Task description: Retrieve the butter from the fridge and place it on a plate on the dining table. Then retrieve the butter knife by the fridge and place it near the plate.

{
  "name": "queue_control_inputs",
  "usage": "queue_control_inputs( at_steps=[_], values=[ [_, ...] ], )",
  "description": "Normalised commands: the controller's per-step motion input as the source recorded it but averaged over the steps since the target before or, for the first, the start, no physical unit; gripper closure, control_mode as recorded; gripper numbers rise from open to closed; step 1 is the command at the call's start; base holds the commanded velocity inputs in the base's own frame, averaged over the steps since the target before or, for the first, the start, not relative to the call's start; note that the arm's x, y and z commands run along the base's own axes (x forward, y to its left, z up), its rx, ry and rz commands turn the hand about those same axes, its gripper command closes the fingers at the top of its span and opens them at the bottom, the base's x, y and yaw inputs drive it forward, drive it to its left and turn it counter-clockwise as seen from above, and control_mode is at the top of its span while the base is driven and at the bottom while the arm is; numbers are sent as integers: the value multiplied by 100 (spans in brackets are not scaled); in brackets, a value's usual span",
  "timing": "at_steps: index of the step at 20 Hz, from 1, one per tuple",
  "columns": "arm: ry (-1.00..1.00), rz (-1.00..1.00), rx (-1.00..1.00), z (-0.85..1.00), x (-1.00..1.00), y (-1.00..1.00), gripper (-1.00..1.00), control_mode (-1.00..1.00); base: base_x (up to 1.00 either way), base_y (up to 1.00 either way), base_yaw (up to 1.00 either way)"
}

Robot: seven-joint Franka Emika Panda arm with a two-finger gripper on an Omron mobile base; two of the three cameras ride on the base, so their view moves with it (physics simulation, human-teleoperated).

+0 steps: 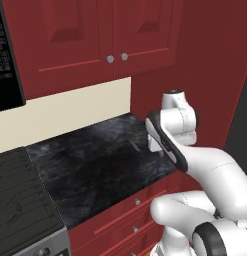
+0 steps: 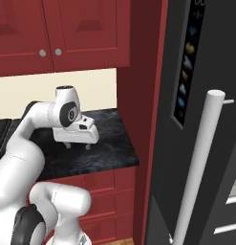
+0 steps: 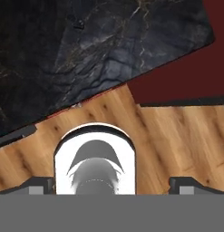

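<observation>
Claw (image 2: 77, 145) hovers low over worktop (image 1: 95, 160) beside fridge (image 2: 186, 158), fingers spread wide, holding nothing (set for pickup, I judge). Knife (image 1: 135, 146) lies flat just beside it.

— How is the light?
— Even and soft, rendered; no glare, only pale sheen on the black stone counter (image 1: 100, 160).
— Shadows?
— Faint ones under the gripper (image 2: 77, 145).
— Sharpness?
— Coarse, slightly blurry; the sliver on the stone is perhaps unreadable.
</observation>
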Motion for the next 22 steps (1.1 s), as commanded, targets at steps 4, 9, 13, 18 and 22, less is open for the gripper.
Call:
queue_control_inputs(
  at_steps=[4, 9, 13, 18, 22],
  values=[
    [0, 18, 1, -18, 61, 6, -100, -100, 0, 0, 0],
    [0, 13, 0, -15, 62, 31, -100, -100, 0, 0, 0],
    [0, 1, 0, -23, 53, 29, -100, -100, 0, 0, 0],
    [0, 0, 2, -35, 52, 4, -100, -100, 0, 0, 0],
    [0, 2, 5, -41, 40, 0, -100, -100, 0, 0, 0]
  ],
)
